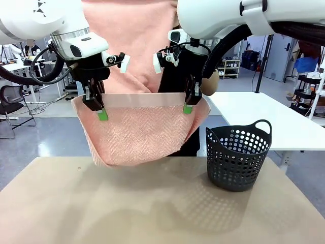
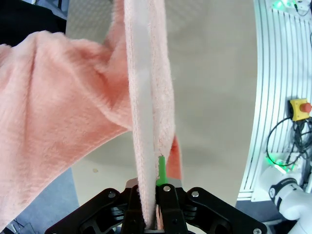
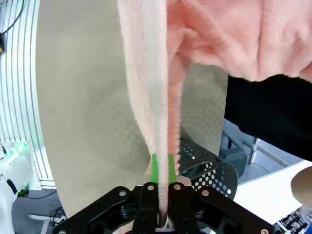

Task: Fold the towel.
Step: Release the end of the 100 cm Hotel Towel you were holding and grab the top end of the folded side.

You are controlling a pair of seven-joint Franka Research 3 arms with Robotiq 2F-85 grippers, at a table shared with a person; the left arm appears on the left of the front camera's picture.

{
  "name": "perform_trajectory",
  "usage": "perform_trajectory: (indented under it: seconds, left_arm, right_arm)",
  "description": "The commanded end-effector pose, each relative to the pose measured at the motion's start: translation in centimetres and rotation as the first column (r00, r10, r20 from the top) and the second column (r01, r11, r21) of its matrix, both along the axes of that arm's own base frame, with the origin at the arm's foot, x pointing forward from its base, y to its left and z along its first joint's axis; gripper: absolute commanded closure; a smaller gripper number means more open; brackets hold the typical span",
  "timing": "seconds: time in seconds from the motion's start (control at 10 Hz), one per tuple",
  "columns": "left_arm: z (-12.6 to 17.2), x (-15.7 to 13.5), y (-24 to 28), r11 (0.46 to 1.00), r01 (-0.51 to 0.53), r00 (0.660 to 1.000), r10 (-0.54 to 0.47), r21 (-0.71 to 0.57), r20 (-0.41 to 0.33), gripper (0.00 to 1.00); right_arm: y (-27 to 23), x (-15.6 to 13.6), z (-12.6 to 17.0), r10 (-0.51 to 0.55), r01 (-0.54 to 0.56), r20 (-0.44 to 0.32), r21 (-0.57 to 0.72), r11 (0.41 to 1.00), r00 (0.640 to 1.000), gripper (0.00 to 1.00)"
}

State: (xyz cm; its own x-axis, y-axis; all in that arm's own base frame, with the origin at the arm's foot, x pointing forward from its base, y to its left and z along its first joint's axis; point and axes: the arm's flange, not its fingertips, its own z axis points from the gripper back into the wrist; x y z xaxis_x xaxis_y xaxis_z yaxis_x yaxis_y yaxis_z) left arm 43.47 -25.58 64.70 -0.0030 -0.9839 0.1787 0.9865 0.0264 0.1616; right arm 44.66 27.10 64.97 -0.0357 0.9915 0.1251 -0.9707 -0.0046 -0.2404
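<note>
- Left gripper point(image 1: 102, 113): jaws together, clamped on the pale plain band point(image 1: 142, 100) of the towel point(image 1: 139, 136), near its left corner.
- Right gripper point(image 1: 188, 107): same state, clamped on the band near the right corner. Both wrist views show cloth pinched between the green pads.
- The band runs about level between the 2 grippers, nearly taut with a slight sag.
- Towel location: fully in the air over the far part of the table point(image 1: 152, 208), left of the dark basket point(image 1: 237, 152) and apart from it.
- Below the band the cloth drops into a hanging loop. More pink cloth rises behind it, in front of the person's black top point(image 3: 273, 112).
- What holds that upper part is out of frame; can't tell.
- Lowest point of the loop is around the table's far edge. Can't tell if it touches the tabletop.
- Done, my read: 1 edge picked up and secured at 2 points, towel spread to roughly full width. The loop looks like the start of a half-fold, not a finished one.
- Left, my read:
  - bring the clamped edge together with the opposite edge
  - lay the doubled cloth flat on the table
  - let go
  - possibly a 2nd fold
- Nothing folded is on the table, so I'd call it under half done.
- Risk: the right side hangs close to the basket, so lowering should keep clear of it.
</note>
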Motion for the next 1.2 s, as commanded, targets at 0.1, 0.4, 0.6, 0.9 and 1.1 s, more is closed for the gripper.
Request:
perform_trajectory:
  seconds: [0.1, 0.4, 0.6, 0.9, 1.1]
  left_arm:
    - [0.21, 0.02, 0.03, 1.000, 0.005, 1.000, -0.005, 0.004, -0.004, 1.00]
    - [0.21, 0.02, 0.03, 1.000, 0.005, 1.000, -0.005, 0.004, -0.004, 1.00]
    - [0.21, 0.02, 0.03, 1.000, 0.005, 1.000, -0.005, 0.004, -0.004, 1.00]
    - [0.21, 0.02, 0.03, 1.000, 0.005, 1.000, -0.005, 0.004, -0.004, 1.00]
    - [0.21, 0.02, 0.03, 1.000, 0.005, 1.000, -0.005, 0.004, -0.004, 1.00]
  right_arm:
    - [0.00, 0.05, 0.05, 0.003, -0.003, -0.002, -0.004, 1.000, 1.000, 1.00]
    - [0.00, 0.05, 0.05, 0.003, -0.003, -0.002, -0.004, 1.000, 1.000, 1.00]
    - [0.00, 0.05, 0.05, 0.003, -0.003, -0.002, -0.004, 1.000, 1.000, 1.00]
    - [0.00, 0.05, 0.05, 0.003, -0.003, -0.002, -0.004, 1.000, 1.000, 1.00]
    - [0.00, 0.05, 0.05, 0.003, -0.003, -0.002, -0.004, 1.000, 1.000, 1.00]
